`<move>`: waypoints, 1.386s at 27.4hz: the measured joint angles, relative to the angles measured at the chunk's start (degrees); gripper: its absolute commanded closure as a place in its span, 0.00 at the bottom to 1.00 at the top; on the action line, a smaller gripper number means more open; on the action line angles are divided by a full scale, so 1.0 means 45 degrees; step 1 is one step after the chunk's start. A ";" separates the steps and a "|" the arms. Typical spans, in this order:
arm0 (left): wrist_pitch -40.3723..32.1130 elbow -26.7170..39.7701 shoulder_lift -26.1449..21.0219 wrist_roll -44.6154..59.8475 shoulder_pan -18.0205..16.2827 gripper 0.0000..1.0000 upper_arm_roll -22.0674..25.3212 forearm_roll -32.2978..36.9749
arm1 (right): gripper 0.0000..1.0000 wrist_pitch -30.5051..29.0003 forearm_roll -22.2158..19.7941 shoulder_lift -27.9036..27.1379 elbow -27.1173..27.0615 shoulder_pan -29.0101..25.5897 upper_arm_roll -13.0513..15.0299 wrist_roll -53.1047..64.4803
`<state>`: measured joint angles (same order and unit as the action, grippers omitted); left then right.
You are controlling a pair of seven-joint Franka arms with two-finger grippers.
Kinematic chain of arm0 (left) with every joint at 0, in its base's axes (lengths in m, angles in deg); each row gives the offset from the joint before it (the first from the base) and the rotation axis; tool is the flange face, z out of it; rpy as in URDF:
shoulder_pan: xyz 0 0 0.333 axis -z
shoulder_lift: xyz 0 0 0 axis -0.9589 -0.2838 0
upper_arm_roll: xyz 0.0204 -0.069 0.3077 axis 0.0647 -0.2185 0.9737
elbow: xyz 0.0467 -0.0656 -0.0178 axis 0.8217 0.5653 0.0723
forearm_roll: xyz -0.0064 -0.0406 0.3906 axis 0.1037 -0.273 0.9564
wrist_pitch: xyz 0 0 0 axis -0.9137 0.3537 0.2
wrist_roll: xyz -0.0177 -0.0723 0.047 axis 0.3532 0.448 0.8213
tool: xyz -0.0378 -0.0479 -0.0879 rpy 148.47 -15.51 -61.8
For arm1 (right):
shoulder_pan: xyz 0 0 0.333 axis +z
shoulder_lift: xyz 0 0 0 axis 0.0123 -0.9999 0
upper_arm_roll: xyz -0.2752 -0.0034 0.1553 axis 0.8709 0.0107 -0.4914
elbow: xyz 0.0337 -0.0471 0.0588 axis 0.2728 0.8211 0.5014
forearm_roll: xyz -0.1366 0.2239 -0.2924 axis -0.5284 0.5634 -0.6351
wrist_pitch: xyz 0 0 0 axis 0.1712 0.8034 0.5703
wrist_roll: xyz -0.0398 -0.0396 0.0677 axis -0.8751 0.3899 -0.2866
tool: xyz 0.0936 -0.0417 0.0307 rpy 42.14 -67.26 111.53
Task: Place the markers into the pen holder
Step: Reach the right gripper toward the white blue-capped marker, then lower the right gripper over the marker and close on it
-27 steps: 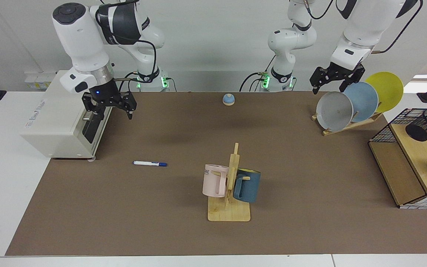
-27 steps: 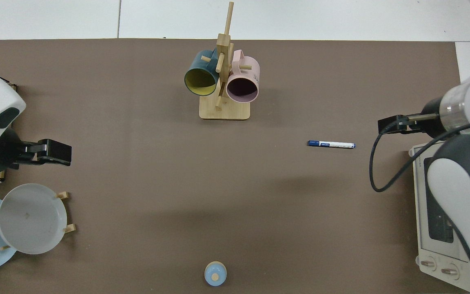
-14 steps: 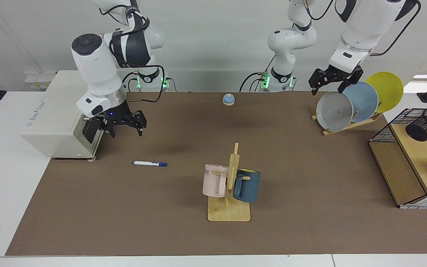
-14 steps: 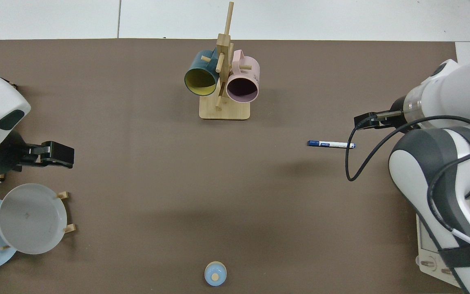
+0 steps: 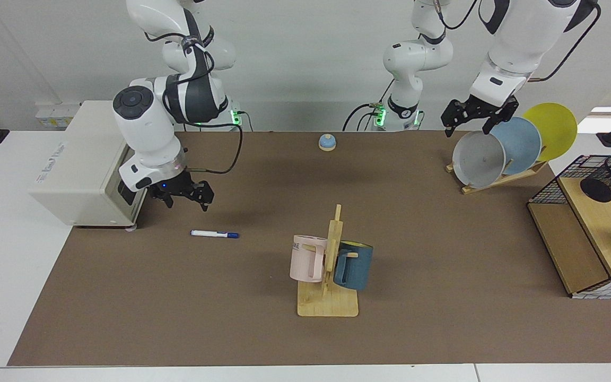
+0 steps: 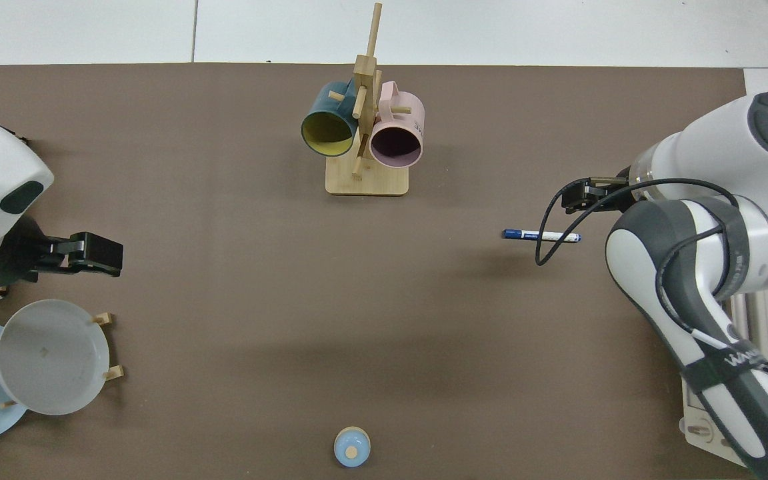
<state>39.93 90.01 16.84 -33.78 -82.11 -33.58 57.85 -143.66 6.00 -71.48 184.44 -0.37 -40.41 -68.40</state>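
Marker (image 5: 214, 233): flat on surface. Right gripper (image 5: 182, 197): above it, jaws apart for pickup. Left gripper (image 5: 474, 118): waiting, jaws apart.

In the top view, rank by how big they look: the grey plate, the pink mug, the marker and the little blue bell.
1. grey plate
2. pink mug
3. bell and marker: too differently shaped to rank, one long and slim, one round.

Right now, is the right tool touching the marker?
Apart. The facing view shows brown mat between the right tool and the marker, which lies flat on the mat.
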 measured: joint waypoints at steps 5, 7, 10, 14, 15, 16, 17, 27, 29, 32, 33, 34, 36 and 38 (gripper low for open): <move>0.0002 0.0044 0.0005 0.0000 -0.0021 0.00 0.0023 0.0000 | 0.00 -0.0318 0.0000 -0.0338 0.0215 -0.0024 0.0017 -0.1539; 0.0002 0.0057 0.0006 0.0000 -0.0070 0.00 0.0051 0.0000 | 0.00 -0.0570 0.0000 -0.0353 0.0408 -0.0067 0.0019 -0.1742; 0.0002 0.0080 0.0007 -0.0002 -0.0175 0.00 0.0066 0.0000 | 0.00 -0.0847 0.0000 -0.0356 0.0720 -0.0138 0.0018 -0.1938; 0.0003 0.0135 0.0018 -0.0002 -0.0199 0.00 0.0083 0.0000 | 0.00 -0.1152 0.0000 -0.0386 0.1124 -0.0174 0.0029 -0.2511; 0.0004 0.0150 0.0024 -0.0002 -0.0200 0.00 0.0084 0.0000 | 0.01 -0.1217 0.0000 -0.0403 0.1199 -0.0174 0.0030 -0.2770; 0.0007 0.0165 0.0031 -0.0002 -0.0202 0.00 0.0086 0.0000 | 0.01 -0.1297 0.0000 -0.0428 0.1270 -0.0173 0.0030 -0.3110; 0.0008 0.0179 0.0037 -0.0002 -0.0204 0.00 0.0089 0.0000 | 0.01 -0.1380 0.0001 -0.0466 0.1329 -0.0171 0.0028 -0.3500; 0.0012 0.0202 0.0049 -0.0002 -0.0230 0.00 0.0100 0.0000 | 0.02 -0.2394 0.0001 -0.1399 0.1519 -0.0141 -0.0029 -0.8314; 0.0021 0.0203 0.0052 -0.0001 -0.0302 0.00 0.0102 0.0000 | 0.02 -0.2446 0.0001 -0.1529 0.1519 -0.0166 -0.0006 -0.9032; 0.0049 0.0203 0.0055 -0.0004 -0.0406 0.00 0.0130 0.0000 | 0.02 -0.2456 0.0001 -0.1604 0.1519 -0.0207 0.0031 -0.9897; 0.0074 0.0203 0.0055 -0.0004 -0.0437 0.00 0.0135 0.0000 | 0.03 -0.2456 0.0001 -0.1611 0.1519 -0.0237 0.0036 -1.0167; 0.0100 0.0207 0.0055 -0.0004 -0.0473 0.00 0.0134 0.0000 | 0.03 -0.2456 0.0001 -0.1612 0.1518 -0.0280 0.0038 -1.0427; 0.0147 0.0227 0.0055 -0.0004 -0.0539 0.00 0.0135 0.0000 | 0.05 -0.2456 0.0016 -0.1614 0.1518 -0.0386 0.0050 -1.0937; 0.0175 0.0267 0.0055 -0.0004 -0.0588 0.00 0.0136 0.0000 | 0.07 -0.2476 0.0021 -0.1647 0.1524 -0.0503 0.0057 -1.1524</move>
<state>40.71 91.21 17.09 -33.80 -84.76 -32.96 57.85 -154.80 6.10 -78.89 191.29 -2.64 -40.15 -120.26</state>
